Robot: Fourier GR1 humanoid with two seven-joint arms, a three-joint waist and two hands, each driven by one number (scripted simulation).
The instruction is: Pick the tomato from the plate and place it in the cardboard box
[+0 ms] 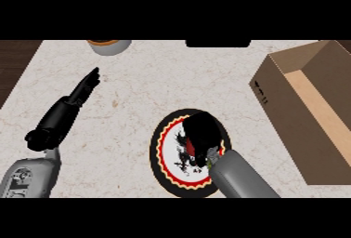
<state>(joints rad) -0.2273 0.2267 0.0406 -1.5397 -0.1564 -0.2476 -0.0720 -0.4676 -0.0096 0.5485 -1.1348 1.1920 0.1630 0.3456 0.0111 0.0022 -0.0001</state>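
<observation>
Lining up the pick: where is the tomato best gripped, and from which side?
Probably from above, round its sides: the plate lies flat, leaving no way underneath, and the right hand hovers over its middle. The tomato itself does not show, likely hidden beneath that hand, so its pose cannot be told.

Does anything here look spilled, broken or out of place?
Nothing stands out. The round plate with the red and yellow rim lies flat, the open brown cardboard box stands upright, and the black right hand covers the plate's middle.
</observation>
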